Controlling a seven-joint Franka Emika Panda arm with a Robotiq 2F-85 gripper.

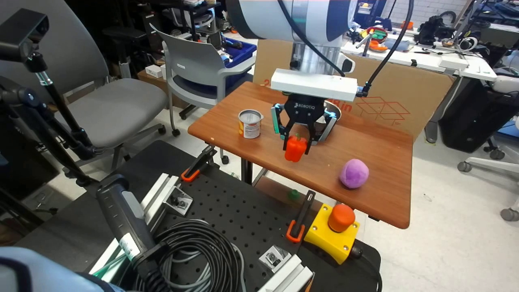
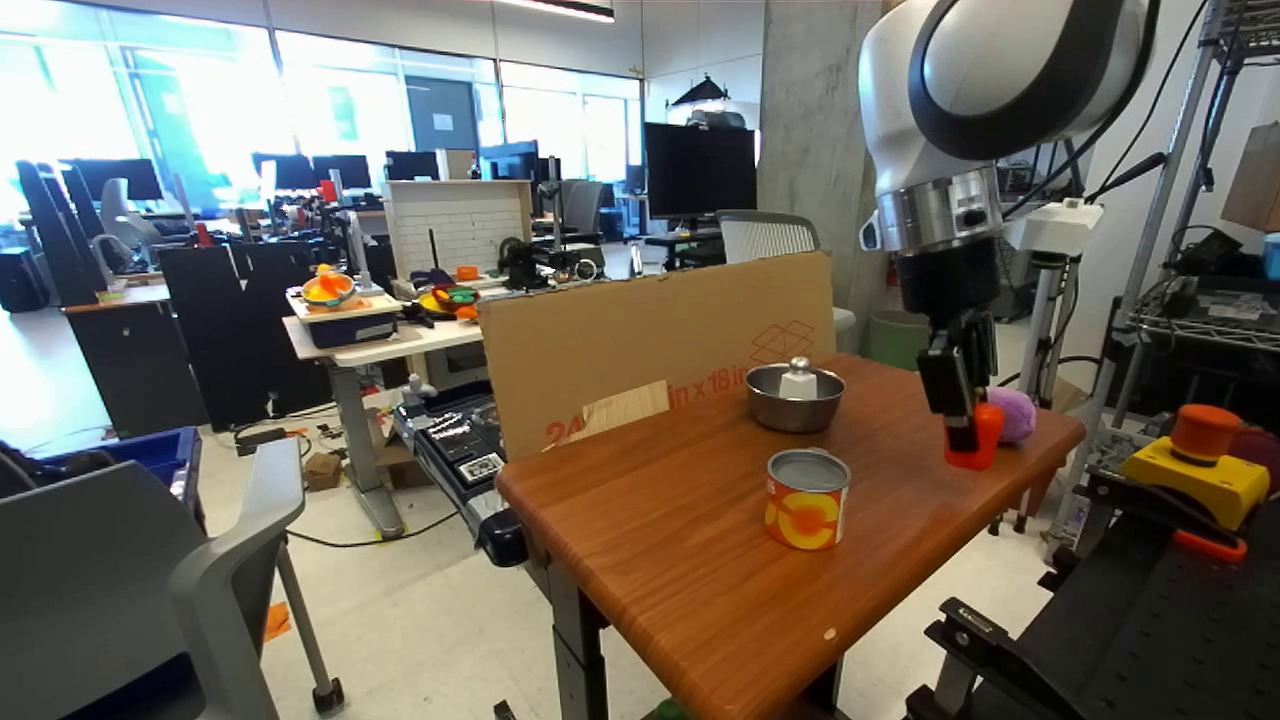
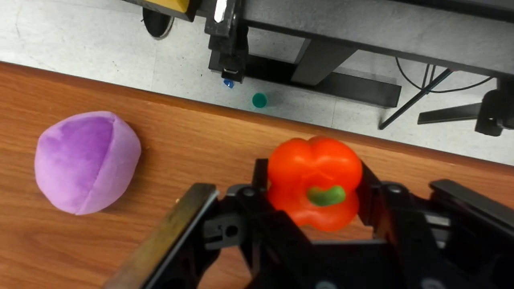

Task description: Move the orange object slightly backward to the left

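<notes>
The orange object is a red-orange toy bell pepper (image 1: 295, 151) with a green stem. It is upright between the fingers of my gripper (image 1: 296, 148), near the table's edge. In the wrist view the pepper (image 3: 313, 164) fills the gap between the two fingertips of the gripper (image 3: 312, 180), with a finger against each side. The gripper looks shut on it. In an exterior view the near finger of the gripper (image 2: 962, 432) hides part of the pepper (image 2: 986, 436). I cannot tell whether its base touches the table or hangs just above it.
A purple ball (image 1: 354, 173) lies on the wooden table (image 2: 650, 520) beside the pepper. A metal bowl (image 2: 795, 408) with a white item in it and an open can (image 2: 808, 505) stand on the table. A cardboard sheet (image 1: 385, 97) stands along the table's far side.
</notes>
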